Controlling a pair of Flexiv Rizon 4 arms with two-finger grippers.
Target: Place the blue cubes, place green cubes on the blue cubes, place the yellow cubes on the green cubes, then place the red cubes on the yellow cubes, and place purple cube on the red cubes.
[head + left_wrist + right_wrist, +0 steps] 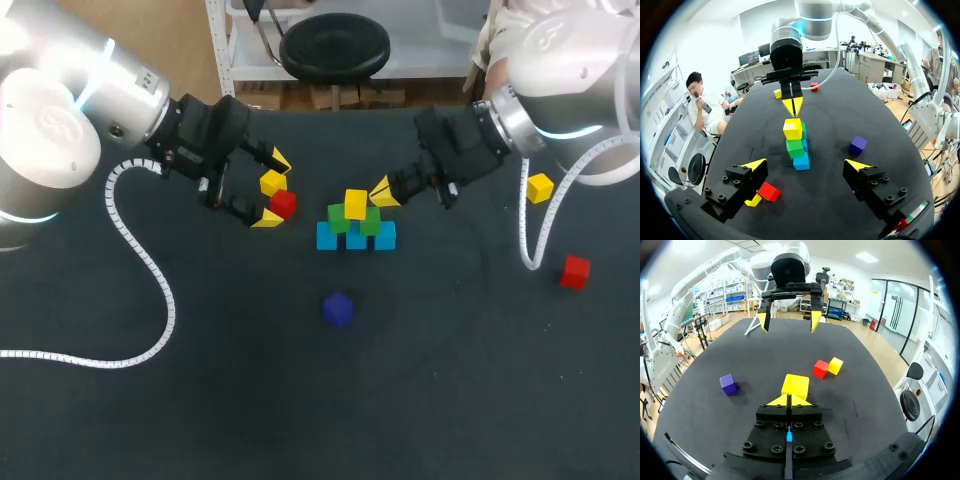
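Dark tabletop is carrying a row of blue cubes, with green cubes sitting on them and a top yellow cube crowning the pile. The right gripper — fingers pressed together, holding nothing — is hovering just beside that top yellow cube. The left gripper is hanging spread wide, a loose red cube and a loose yellow cube lying by one finger. The purple cube is lying apart from the pile.

Brings the left arm in from the upper left corner, black wrist slanting down toward the middle. Holds the left claw spread wide, yellow tips well apart. Brings the right arm in from the upper right, wrist slanting down and inward. Holds the right claw pressed together, tips meeting in one yellow point. Sets both claws facing each other, apart.
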